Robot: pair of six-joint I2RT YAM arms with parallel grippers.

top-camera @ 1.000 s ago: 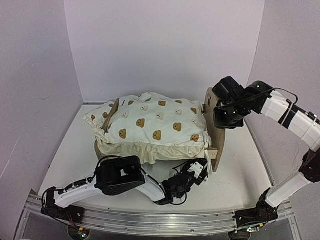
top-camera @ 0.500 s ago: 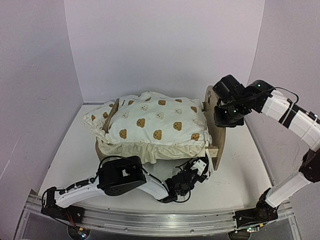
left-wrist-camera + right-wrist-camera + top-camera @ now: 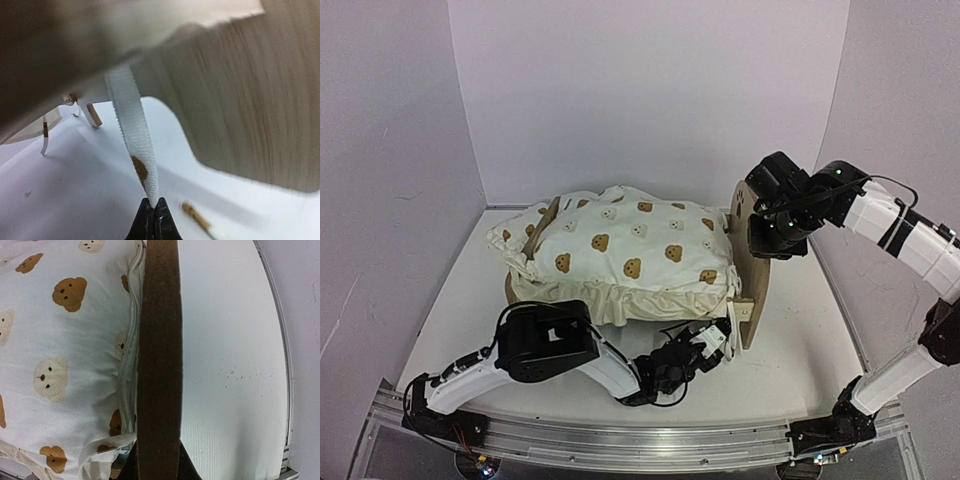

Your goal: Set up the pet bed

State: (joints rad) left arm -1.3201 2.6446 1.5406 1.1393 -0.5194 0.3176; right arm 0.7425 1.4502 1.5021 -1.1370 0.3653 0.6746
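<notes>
The pet bed [image 3: 748, 285] is a light plywood frame in the middle of the table, with the bear-print cushion [image 3: 630, 250] lying on it. My right gripper [image 3: 761, 228] is shut on the top edge of the bed's right end board [image 3: 159, 340], one finger on each face. My left gripper [image 3: 721, 337] reaches low under the bed's near right corner. In the left wrist view it [image 3: 153, 202] is shut on the tip of a white cushion tie [image 3: 132, 125], which hangs taut from under the frame beside the end board [image 3: 250, 100].
A small bear-print pillow [image 3: 510, 236] sticks out past the bed's left end board [image 3: 548, 214]. White walls close the table on three sides. A metal rail [image 3: 720, 438] runs along the near edge. Another loose tie end [image 3: 197, 216] lies on the table near my left fingers.
My left gripper has shut on the cushion tie; it stood open a second ago. The left arm has shifted a little left. The right gripper still holds the end board.
</notes>
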